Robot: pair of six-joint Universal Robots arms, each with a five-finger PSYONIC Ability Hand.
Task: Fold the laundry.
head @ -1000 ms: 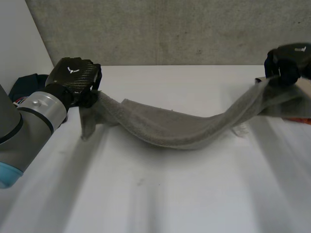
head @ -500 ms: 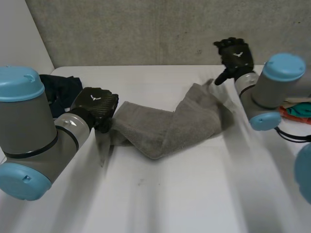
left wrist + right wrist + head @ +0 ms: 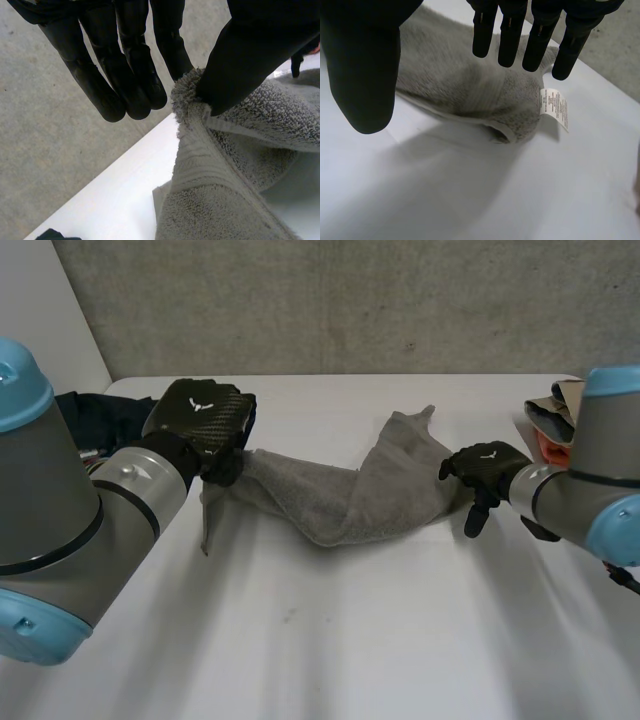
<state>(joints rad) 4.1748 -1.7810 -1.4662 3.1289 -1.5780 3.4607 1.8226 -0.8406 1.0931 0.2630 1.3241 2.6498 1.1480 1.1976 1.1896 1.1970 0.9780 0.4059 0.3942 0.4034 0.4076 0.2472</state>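
Hovering with fingers spread and empty, the right hand (image 3: 485, 465) sits beside one end of the bunched grey towel (image 3: 360, 500) on the table (image 3: 330, 640). Farther back, the left hand (image 3: 200, 420) pinches the other end, held raised. That shallow pinch could slip if tugged.

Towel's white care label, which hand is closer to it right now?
Right. The right hand hangs open with its fingertips close to the care label at one end of the towel; the left hand pinches the opposite end, far from it.
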